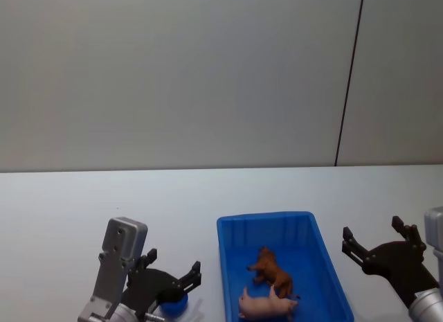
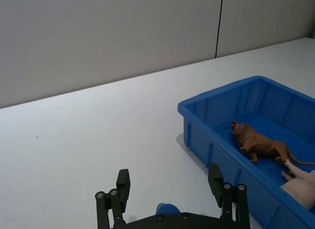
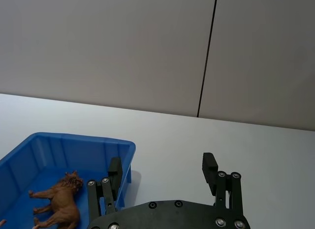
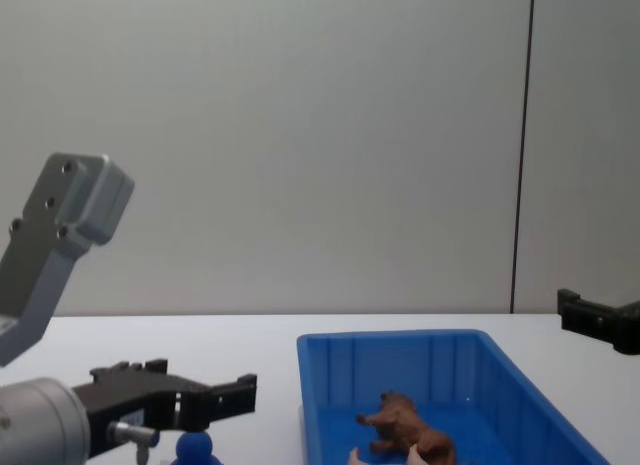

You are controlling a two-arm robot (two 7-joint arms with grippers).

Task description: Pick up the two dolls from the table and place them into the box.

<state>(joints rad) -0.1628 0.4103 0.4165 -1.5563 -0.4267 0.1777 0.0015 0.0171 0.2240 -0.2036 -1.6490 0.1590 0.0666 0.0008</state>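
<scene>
Brown lion doll (image 1: 272,270) lies in blue box (image 1: 325,256), touching pink pig (image 1: 266,305). My left fingers (image 1: 195,273) spread above blue figure (image 1: 173,305) on tabletop (image 1: 83,204).

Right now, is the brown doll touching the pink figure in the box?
Touching. In the head view the brown doll overlaps the pink figure at its hindquarters, no gap between, inside the box.

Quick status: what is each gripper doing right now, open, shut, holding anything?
Left gripper: open, holding nothing, poised over the blue doll on the table.
Right gripper: open, holding nothing, beside the box.
</scene>
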